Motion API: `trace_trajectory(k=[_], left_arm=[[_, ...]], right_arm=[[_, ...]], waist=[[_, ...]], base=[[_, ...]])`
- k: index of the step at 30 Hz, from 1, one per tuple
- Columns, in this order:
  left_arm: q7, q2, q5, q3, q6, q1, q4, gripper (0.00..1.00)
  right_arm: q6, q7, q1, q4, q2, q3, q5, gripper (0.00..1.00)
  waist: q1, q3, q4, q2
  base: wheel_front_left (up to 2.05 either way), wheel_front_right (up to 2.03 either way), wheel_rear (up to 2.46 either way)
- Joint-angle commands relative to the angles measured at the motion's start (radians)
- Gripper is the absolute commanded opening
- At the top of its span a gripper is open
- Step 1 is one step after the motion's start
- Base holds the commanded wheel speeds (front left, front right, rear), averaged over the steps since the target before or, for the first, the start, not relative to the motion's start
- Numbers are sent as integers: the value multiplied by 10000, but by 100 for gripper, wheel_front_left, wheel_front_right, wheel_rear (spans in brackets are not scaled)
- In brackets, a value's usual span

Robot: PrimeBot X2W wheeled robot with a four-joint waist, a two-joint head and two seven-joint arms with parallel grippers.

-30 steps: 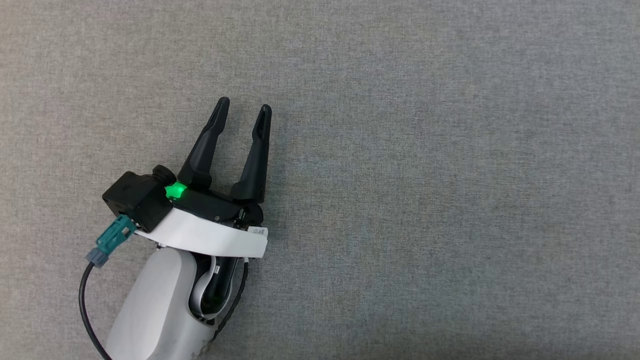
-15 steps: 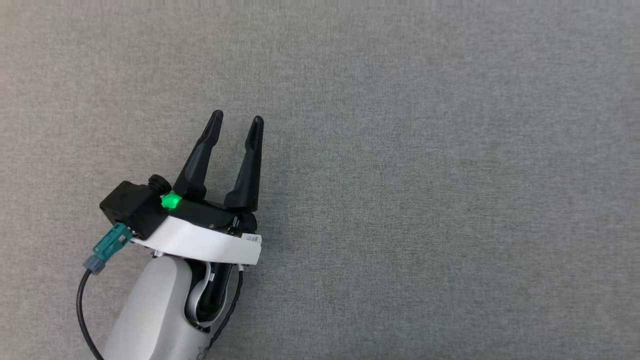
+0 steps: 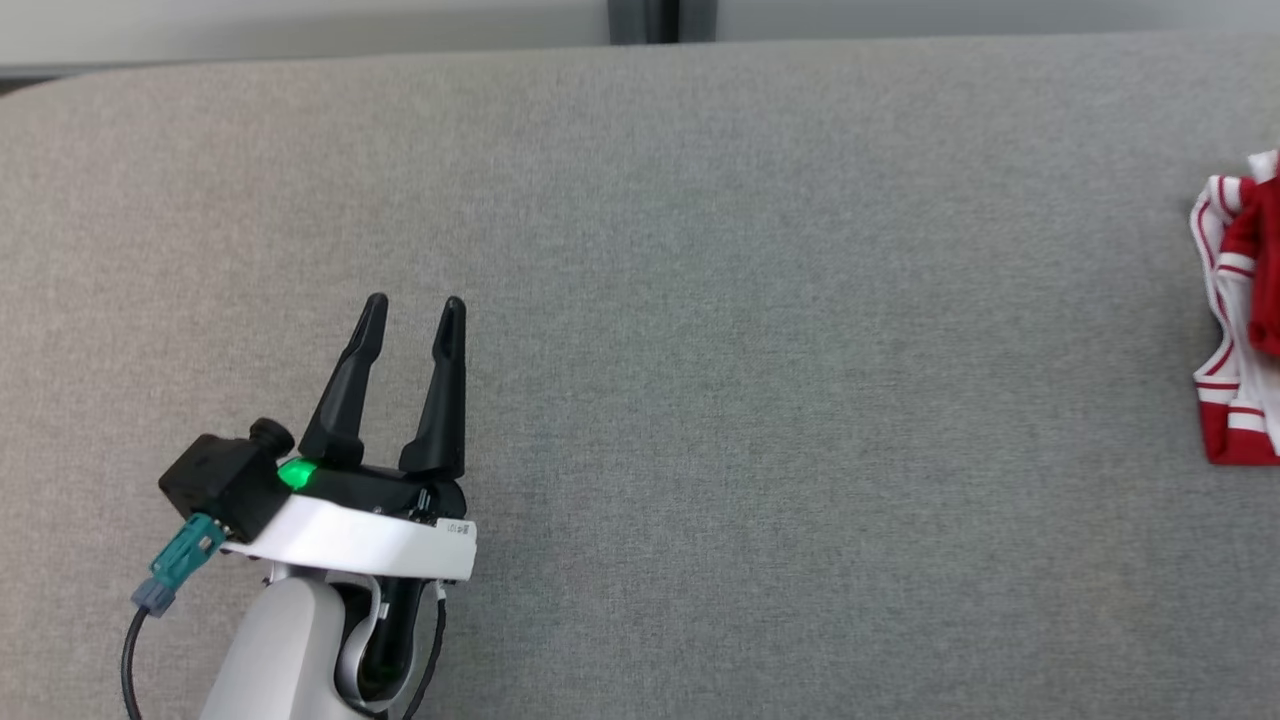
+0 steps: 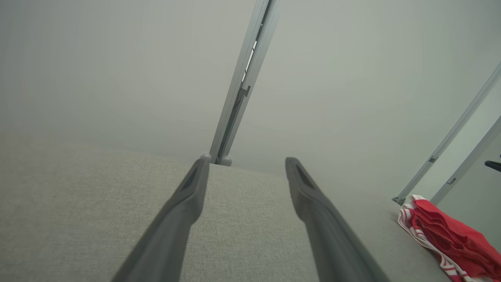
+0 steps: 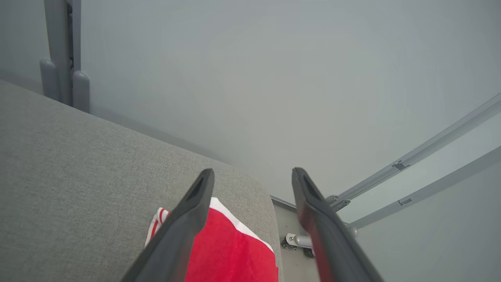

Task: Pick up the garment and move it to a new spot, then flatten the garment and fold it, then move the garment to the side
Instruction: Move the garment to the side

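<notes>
The garment (image 3: 1240,320) is red with white stripes and lies folded at the far right edge of the grey table (image 3: 760,400), cut off by the frame. In the left wrist view the garment (image 4: 450,239) rests at the lower right, well away from my left gripper (image 4: 246,162). My left gripper (image 3: 412,308) hovers open and empty over the table's left part. My right gripper (image 5: 252,174) is open above the garment (image 5: 231,250), which lies below and between its fingers near the table's rounded corner; nothing is held.
The table's far edge (image 3: 400,55) runs along the top of the head view, with a dark post (image 3: 645,20) behind it. Grey frame rails (image 5: 422,156) stand beyond the table's right corner. A pale wall lies behind.
The head camera has tilted up and turned, bringing the table's far edge and the garment into view. The left gripper sits lower and further left in the picture, still open.
</notes>
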Motion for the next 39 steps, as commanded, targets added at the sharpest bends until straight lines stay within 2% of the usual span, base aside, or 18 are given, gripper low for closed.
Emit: trace_trajectory(k=[1, 7, 10, 19, 20, 24, 31, 39], left_arm=[[-32, 29, 96, 110, -18, 172, -45, 100], [-31, 36, 189, 571, -19, 672, -266, 100], [-32, 36, 216, 690, -19, 903, -312, 100], [-32, 34, 263, 918, 90, 1489, -461, 100], [-31, 33, 278, 930, 122, 1619, -436, 100], [-32, 34, 304, 880, 161, 1850, -312, 100], [-32, 34, 204, 713, 258, 2207, 8, 100], [-32, 37, 10, 602, 280, 2348, 198, 100]], right_arm=[[-1, -319, -167, -95, 309, 87, 101, 100], [-1, -1695, -239, -400, 2223, 219, 555, 100], [-1, -2403, 105, -569, 2964, 382, 686, 100], [-1, -4536, 1632, -1196, 5007, 648, 169, 100], [-1, -4833, 2015, -1225, 5428, 645, -26, 100], [-1, -5136, 2765, -1078, 6178, 473, -421, 100], [-1, -5268, 3687, -1105, 6799, 179, -858, 100], [-1, -5267, 4141, -1001, 6886, 520, -1102, 100]], waist=[[0, -464, -215, 0], [0, -1124, -443, 0], [0, -1357, -469, 0], [0, -1799, -347, 0], [0, -1884, -318, 0], [0, -2040, -284, 0], [0, -2332, -179, 0], [0, -2481, -100, 0]], base=[[0, 0, 0], [0, 0, 0], [0, 0, 0], [0, 0, 0], [0, 0, 0], [0, 0, 0], [0, 0, 0], [0, 0, 0]])
